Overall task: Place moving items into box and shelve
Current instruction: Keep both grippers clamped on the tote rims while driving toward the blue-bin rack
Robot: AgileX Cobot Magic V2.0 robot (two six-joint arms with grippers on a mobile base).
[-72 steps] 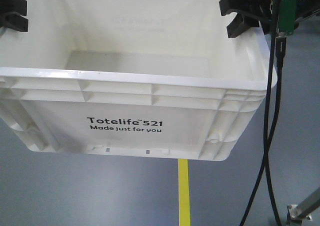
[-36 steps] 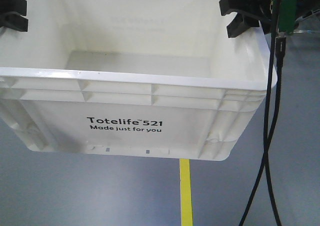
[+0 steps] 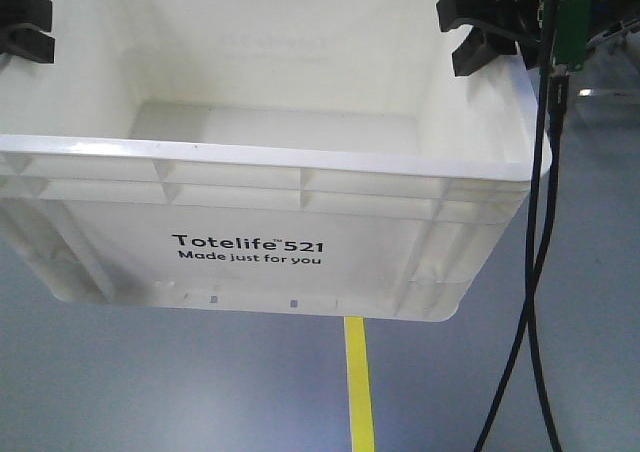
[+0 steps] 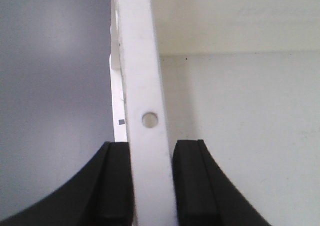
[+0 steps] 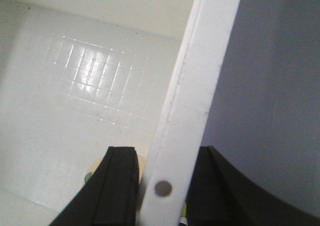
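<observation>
Grey floor (image 3: 150, 392) beneath upright box (image 3: 420, 237), long axis crosswise, print (image 3: 248, 249) facing camera.

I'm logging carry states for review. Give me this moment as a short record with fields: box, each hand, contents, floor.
box: white crate, print "Totelife 521", upright, seems lifted above the floor
left hand: shut on the box's left rim
right hand: shut on the box's right rim
contents: visible inside bottom bare; a tan thing by the right hand, unclear what
floor: grey, with a yellow line running under the box
cables: black, hanging at the right
</observation>
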